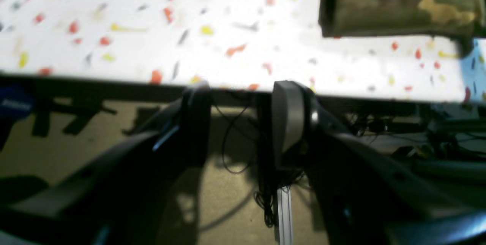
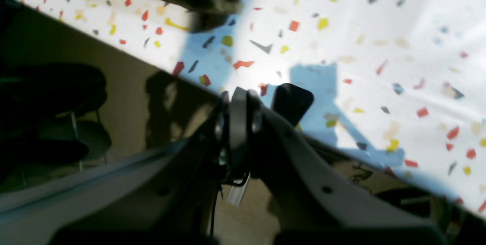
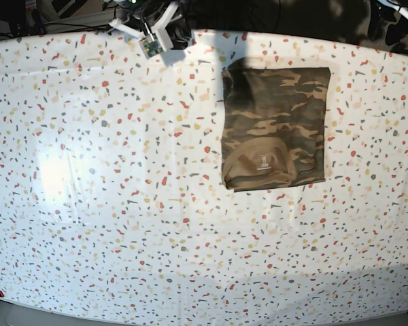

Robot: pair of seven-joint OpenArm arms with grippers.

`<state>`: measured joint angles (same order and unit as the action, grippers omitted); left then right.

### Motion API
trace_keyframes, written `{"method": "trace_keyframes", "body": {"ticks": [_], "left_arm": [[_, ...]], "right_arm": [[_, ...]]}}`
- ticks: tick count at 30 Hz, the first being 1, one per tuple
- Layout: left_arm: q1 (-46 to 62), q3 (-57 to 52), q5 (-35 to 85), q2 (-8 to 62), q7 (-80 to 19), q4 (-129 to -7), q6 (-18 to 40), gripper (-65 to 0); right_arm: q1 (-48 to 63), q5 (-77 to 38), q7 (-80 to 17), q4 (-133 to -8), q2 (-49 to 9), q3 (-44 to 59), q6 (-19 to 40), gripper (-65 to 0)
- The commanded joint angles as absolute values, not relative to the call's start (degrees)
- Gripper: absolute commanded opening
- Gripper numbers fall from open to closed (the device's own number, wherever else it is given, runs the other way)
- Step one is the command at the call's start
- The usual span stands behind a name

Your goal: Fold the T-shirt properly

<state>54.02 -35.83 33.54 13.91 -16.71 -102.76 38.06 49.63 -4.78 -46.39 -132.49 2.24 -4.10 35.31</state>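
T-shirt (image 3: pixel 275 127) lies folded into a neat camouflage rectangle on the speckled desk (image 3: pixel 109 204), toward one o'clock in the base view, tan neck patch (image 3: pixel 262 161) facing up at its near end. Left pincer (image 1: pixel 243 97) hangs at the desk edge, jaws partly open with nothing between them, shirt off at its two o'clock. Right pincer (image 2: pixel 262 98) sits over the desk edge, jaws pressed together and empty; a shirt corner at its eleven o'clock
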Motion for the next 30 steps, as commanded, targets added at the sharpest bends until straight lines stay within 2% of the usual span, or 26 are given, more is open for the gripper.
{"method": "trace_keyframes", "body": {"ticks": [1,5,11,15,22,26,30], "left_arm": [[55.66,-36.80,34.59,14.11,-15.57,-103.63,39.18,-39.0],[58.46,-36.71,34.50,14.15,-16.10,-103.48,39.53,-39.0],[58.74,-36.71,33.71,14.15,-16.38,-103.48,40.00,-39.0],[58.94,-36.71,33.47,14.15,-16.73,-103.48,40.00,-39.0],[59.24,-36.67,33.45,14.15,-18.98,-102.06,40.00,-39.0],[59.18,-36.64,33.21,14.17,-18.46,-95.44,40.00,-39.0],[58.35,-36.36,30.81,14.17,-14.04,-85.73,40.00,-39.0]], "right_arm": [[52.21,-5.89,-49.08,-133.40,1.89,-4.43,38.17,-65.0],[55.42,-5.26,-49.76,-133.40,0.19,-3.05,37.56,-65.0],[52.99,-6.31,-41.06,-133.38,-0.01,7.81,35.79,-65.0],[49.50,-10.24,-46.37,-133.38,0.01,15.18,35.83,-65.0],[51.75,-15.20,-53.76,-133.36,0.01,26.35,39.00,-65.0],[55.88,-15.68,-54.06,-131.85,0.01,30.48,39.00,-65.0],[58.72,-15.68,-53.80,-124.60,0.01,30.89,39.00,-65.0]]}}
